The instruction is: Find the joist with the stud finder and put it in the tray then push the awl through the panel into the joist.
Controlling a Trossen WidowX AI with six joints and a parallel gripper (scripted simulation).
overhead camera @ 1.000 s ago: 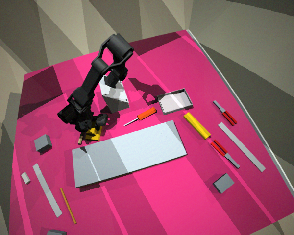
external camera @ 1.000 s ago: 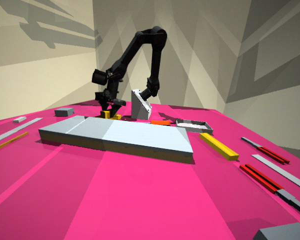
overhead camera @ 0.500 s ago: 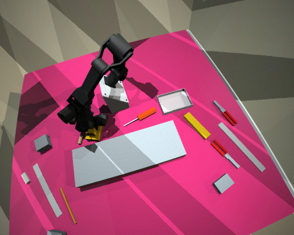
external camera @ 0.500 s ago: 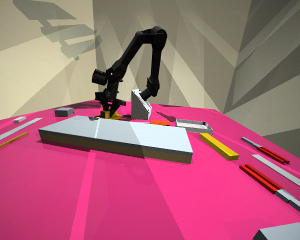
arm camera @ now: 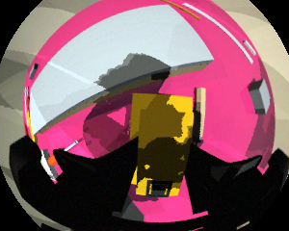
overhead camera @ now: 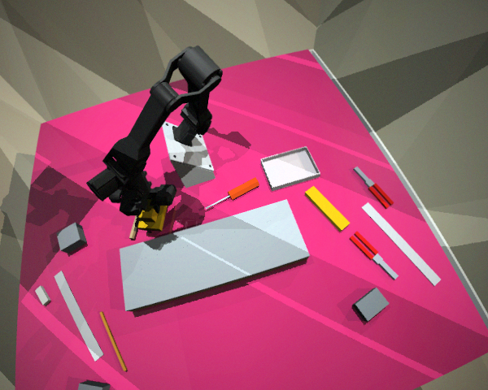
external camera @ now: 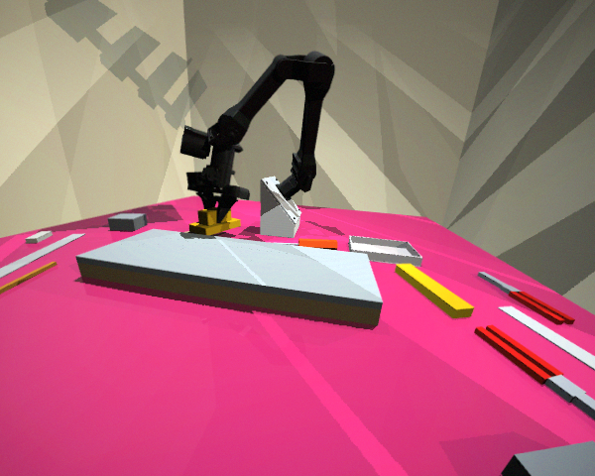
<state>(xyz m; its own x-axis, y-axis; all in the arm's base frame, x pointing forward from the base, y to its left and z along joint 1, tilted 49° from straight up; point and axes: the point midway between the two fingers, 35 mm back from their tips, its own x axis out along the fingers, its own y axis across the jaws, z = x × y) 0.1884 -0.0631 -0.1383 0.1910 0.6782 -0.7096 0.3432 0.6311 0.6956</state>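
The yellow stud finder [overhead camera: 158,222] [external camera: 200,227] [arm camera: 159,108] is low at the table, behind the left part of the panel. My gripper [overhead camera: 148,208] [external camera: 214,215] [arm camera: 160,141] is shut on its raised grip, one finger on each side. The pale grey floor panel [overhead camera: 215,252] [external camera: 226,266] [arm camera: 111,43] lies flat; no hole can be made out on it. The awl [overhead camera: 243,188] [external camera: 317,243] [arm camera: 52,160], with an orange handle and thin metal shaft, lies between the panel and the arm's base. The tray [overhead camera: 290,167] [external camera: 385,249] is empty, right of the awl.
A pale peg [overhead camera: 133,231] [arm camera: 200,111] lies close beside the stud finder. A grey block [overhead camera: 71,237] [external camera: 127,221] [arm camera: 260,96] is farther left. A yellow bar [overhead camera: 327,208] [external camera: 433,290] lies right of the panel, with red-handled tools and a white strip [overhead camera: 399,243] beyond it.
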